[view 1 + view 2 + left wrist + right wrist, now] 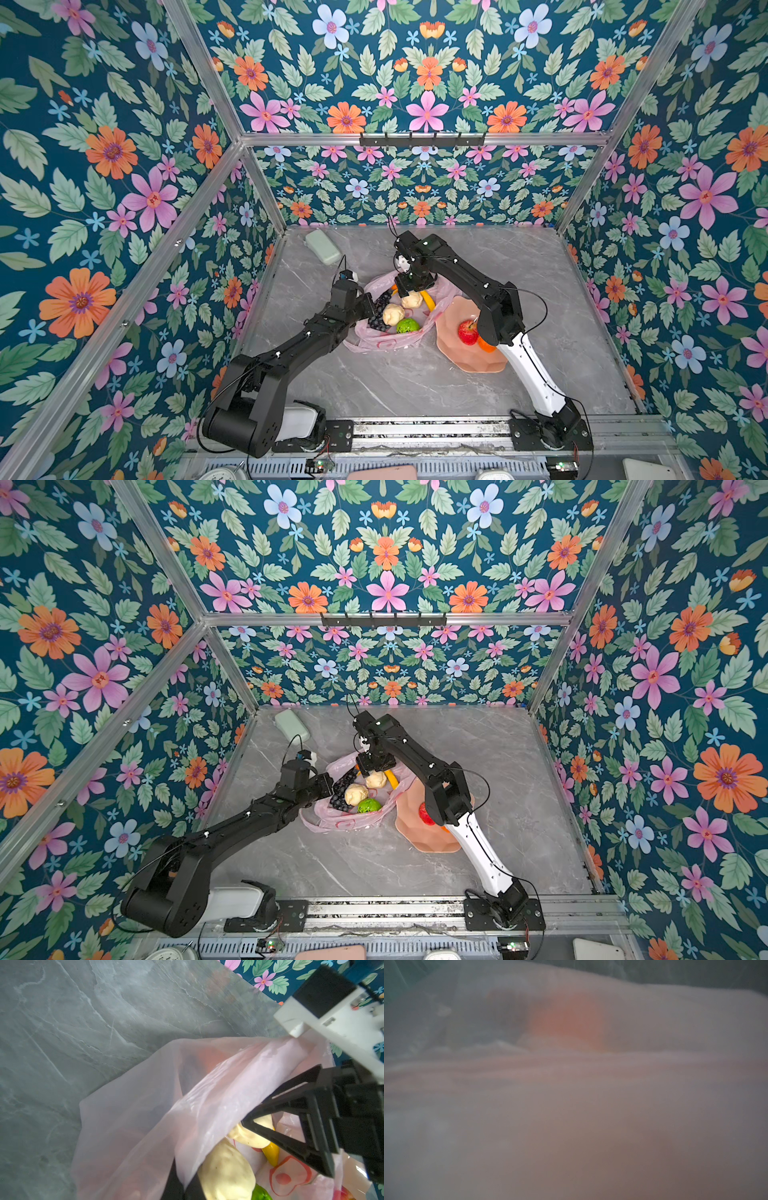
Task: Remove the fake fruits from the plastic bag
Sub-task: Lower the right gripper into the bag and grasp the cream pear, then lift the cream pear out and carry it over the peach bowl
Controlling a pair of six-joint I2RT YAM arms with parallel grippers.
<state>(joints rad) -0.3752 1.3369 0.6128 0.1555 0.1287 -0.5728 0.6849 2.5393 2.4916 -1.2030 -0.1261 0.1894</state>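
Note:
The pink plastic bag point(390, 340) point(345, 820) lies open mid-table. Fake fruits show in its mouth: purple grapes point(380, 311), two cream lumps point(392, 313) point(412, 300), a green fruit point(408, 325) and a banana point(427, 300). My left gripper point(371, 305) is shut on the bag's near-left rim, and the film is pinched between its jaws point(184, 1188). My right gripper point(411, 291) reaches into the mouth just above the far cream lump point(249, 1136). Both of its fingers point(276, 1138) show. In the right wrist view, bag film point(571, 1105) covers nearly everything and an orange blur point(566, 1020) glows through it.
A peach bowl point(465, 361) stands right of the bag, under the right arm, holding a red apple point(468, 331) and an orange point(486, 345). A pale green block point(323, 247) lies at the back left. Floral walls enclose the table on three sides.

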